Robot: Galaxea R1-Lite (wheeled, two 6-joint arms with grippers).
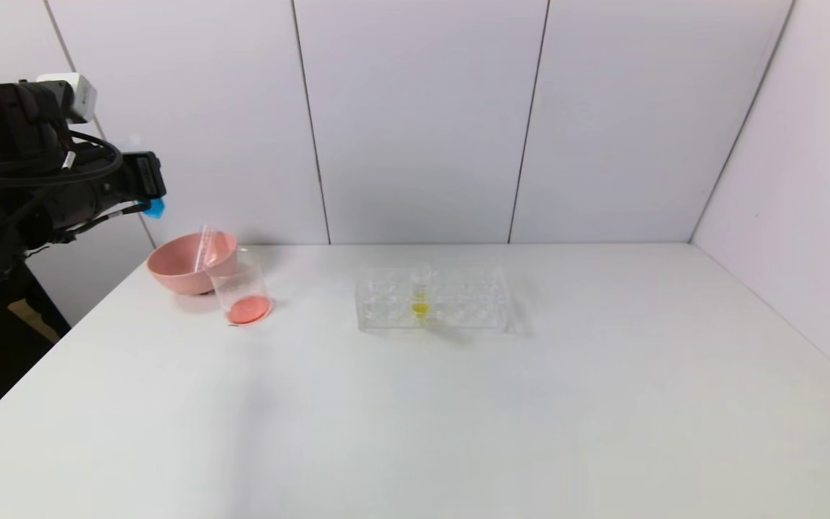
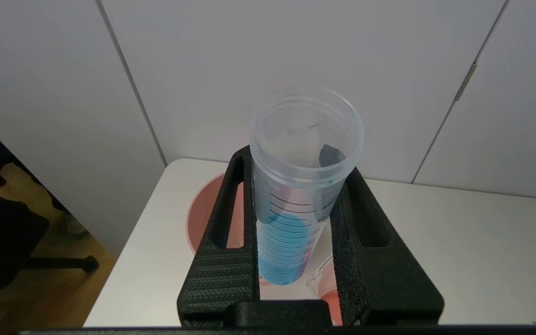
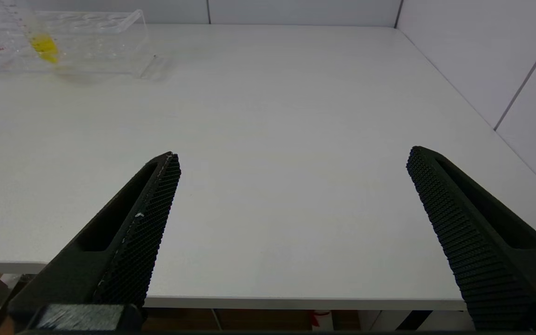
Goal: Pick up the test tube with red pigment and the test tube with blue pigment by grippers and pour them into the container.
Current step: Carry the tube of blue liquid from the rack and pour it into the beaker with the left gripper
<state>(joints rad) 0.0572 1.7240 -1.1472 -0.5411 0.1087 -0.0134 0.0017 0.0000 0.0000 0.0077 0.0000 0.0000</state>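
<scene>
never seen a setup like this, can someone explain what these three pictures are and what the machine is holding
This is a two-armed robot at a white table. One picture looks down from its head; the other two come from cameras on each wrist. The left gripper, raised at the table's left edge, is shut on a test tube with blue pigment. The right gripper hangs open over the table's near edge, holding nothing. On the table stand a pink bowl with an empty tube leaning in it, a clear beaker holding red liquid, and a clear rack with one yellow-liquid tube.
</scene>
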